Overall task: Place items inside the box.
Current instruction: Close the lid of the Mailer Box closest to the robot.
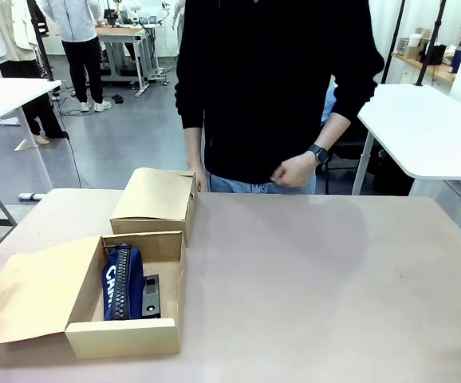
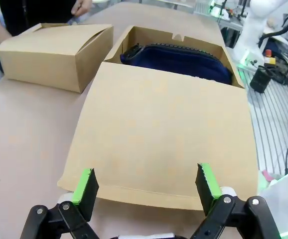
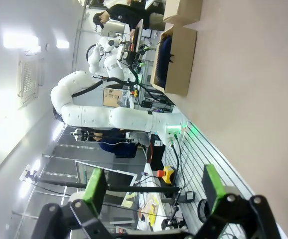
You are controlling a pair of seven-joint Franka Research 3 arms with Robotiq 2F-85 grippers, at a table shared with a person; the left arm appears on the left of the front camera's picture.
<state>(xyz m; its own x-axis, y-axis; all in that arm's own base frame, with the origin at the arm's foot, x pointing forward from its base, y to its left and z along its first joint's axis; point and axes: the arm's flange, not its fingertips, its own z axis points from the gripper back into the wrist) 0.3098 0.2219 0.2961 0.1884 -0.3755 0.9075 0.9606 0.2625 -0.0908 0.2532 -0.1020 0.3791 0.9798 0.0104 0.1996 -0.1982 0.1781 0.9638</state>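
The open cardboard box (image 1: 123, 339) sits at the table's near left, its lid (image 1: 31, 291) folded out to the left. Inside lie a navy zip pencil case (image 1: 119, 291) and, to its right, a black stapler (image 1: 151, 295). My left gripper (image 2: 146, 186) hangs open just over the outer edge of the lid (image 2: 164, 129), nothing between its green pads; beyond the lid the pencil case (image 2: 184, 59) shows in the box. My right gripper (image 3: 154, 186) is open and empty, well away from the box (image 3: 176, 59), which it sees across the table.
A closed cardboard box (image 1: 155, 199) stands right behind the open one. A person in black stands at the far edge, one hand (image 1: 294, 171) held near the waist. The table's middle and right (image 1: 334, 279) are bare. The left arm (image 3: 109, 117) shows in the right wrist view.
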